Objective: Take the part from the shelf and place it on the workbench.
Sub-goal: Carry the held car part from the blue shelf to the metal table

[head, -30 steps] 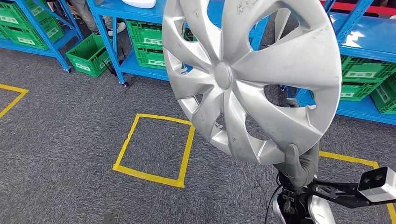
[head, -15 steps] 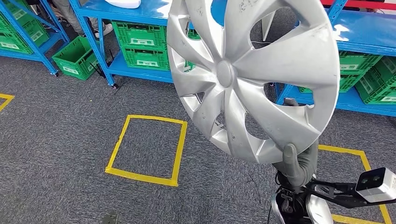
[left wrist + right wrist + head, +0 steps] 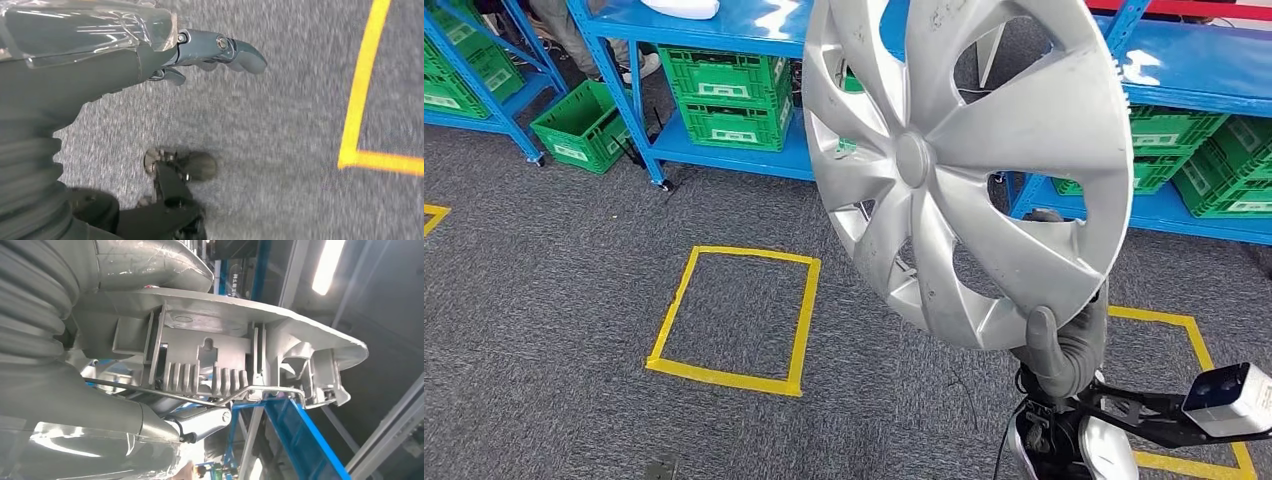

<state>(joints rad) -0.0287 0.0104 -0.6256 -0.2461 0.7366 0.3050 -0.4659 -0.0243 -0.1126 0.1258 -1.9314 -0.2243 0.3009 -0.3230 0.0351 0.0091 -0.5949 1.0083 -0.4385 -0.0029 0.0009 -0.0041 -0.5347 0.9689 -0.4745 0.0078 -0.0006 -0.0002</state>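
Between the earlier head views and now the whole scene slides, so the camera has turned: the yellow tape square on the grey carpet sits a little further left and the blue shelving shows more of its front, while the hubcap keeps its place before the camera, tilted slightly more edge-on. Silver and spoked, the hubcap stands nearly upright, held by its lowest rim. The right hand grips that rim from beneath the hubcap, grey thumb pressed against the front face and the other fingers wrapped behind; the right wrist view shows the hubcap's ribbed back side with its wire ring, clamped between thumb and fingers. Behind the hubcap, green crates sit on the lower tiers of the blue shelving, and one more green crate stands on the carpet left of the hubcap. The left hand hangs over the carpet, holding nothing, its dark fingers loosely curled and close together
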